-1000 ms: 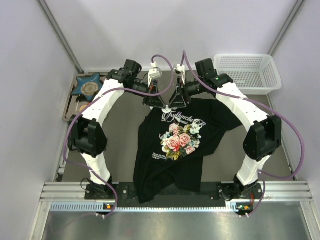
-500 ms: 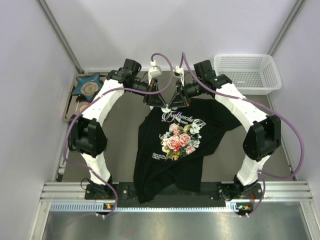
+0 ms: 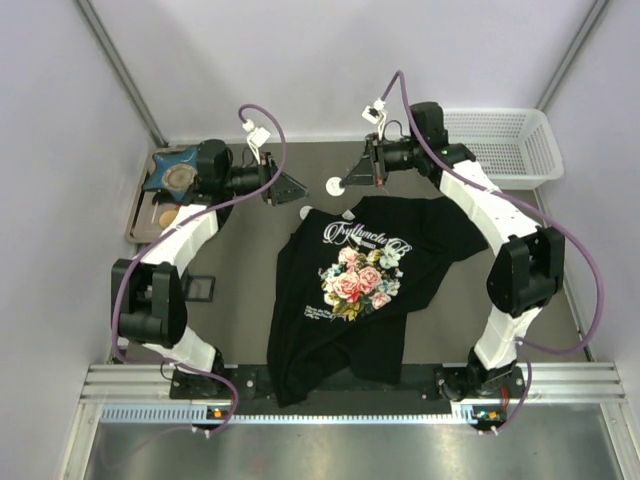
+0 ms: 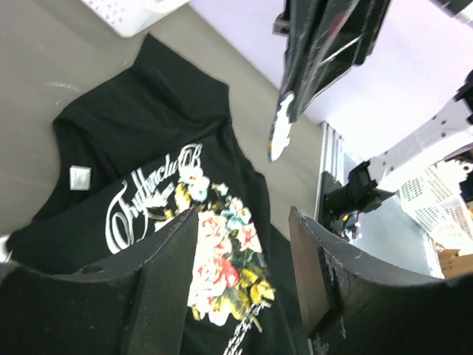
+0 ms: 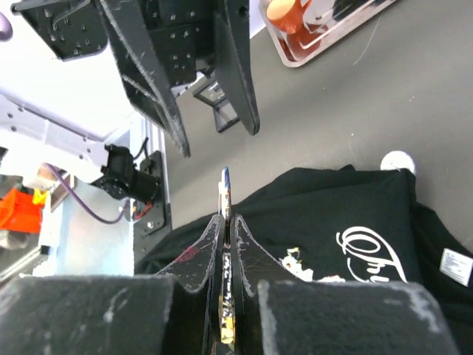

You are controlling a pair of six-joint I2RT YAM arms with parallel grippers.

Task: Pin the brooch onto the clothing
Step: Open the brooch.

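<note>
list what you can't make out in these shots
- brooch face: right wrist view shows it edge-on between the right fingers; too small in the top view.
- white round piece by the shirt collar: too small to identify in any view.
- tray contents: top view, partly behind the left arm.

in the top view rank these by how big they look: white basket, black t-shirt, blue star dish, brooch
1. black t-shirt
2. white basket
3. blue star dish, partly hidden behind the left arm
4. brooch, pinched in the right tool, clearly the smallest
</note>
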